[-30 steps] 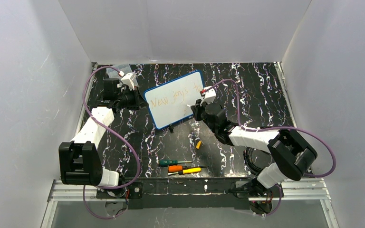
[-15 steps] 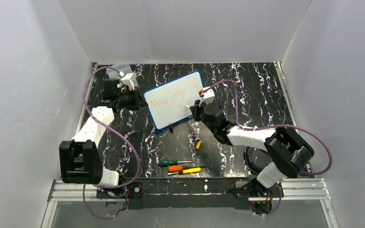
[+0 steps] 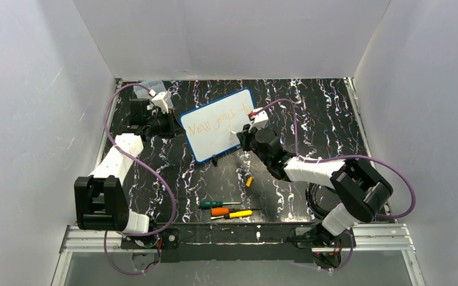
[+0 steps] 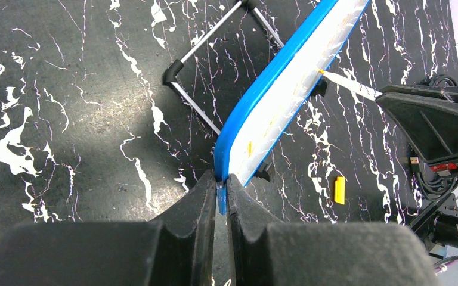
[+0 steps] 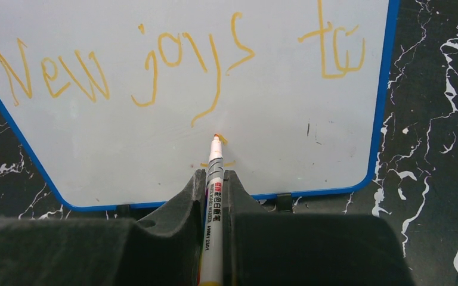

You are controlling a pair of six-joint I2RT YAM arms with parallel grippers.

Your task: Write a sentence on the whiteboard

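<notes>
1. Board position. The board [image 3: 214,128] stands tilted on its black feet on the desk [image 3: 310,119], at the far middle, between the two arms. Its blue frame is turned so that the left end is nearer the arm bases than the right end.

2. Left claw. The left claw [image 4: 220,185] is pressed together on the left edge of the blue frame, near its upper left corner. Both fingers touch the frame edge.

3. Right claw. The right claw [image 5: 214,176] pinches a white marker [image 5: 213,196], which lies lengthwise between the fingers. The orange tip touches the white face of the board below the first line.

4. Sentence. The sentence [image 5: 173,59] reads "New joys to" in thin orange strokes along the top. Beneath it, at the marker tip, are a few short orange strokes that are too slight to read.

5. Container. A clear box [image 3: 152,85] lies at the far left corner of the desk, behind the left arm. Its contents cannot be told.

6. Loose items. A yellow cap [image 3: 248,180] lies on the desk, near the board's feet. Three screwdrivers [image 3: 229,210], the farthest one green-handled, lie side by side closer to the bases.
</notes>
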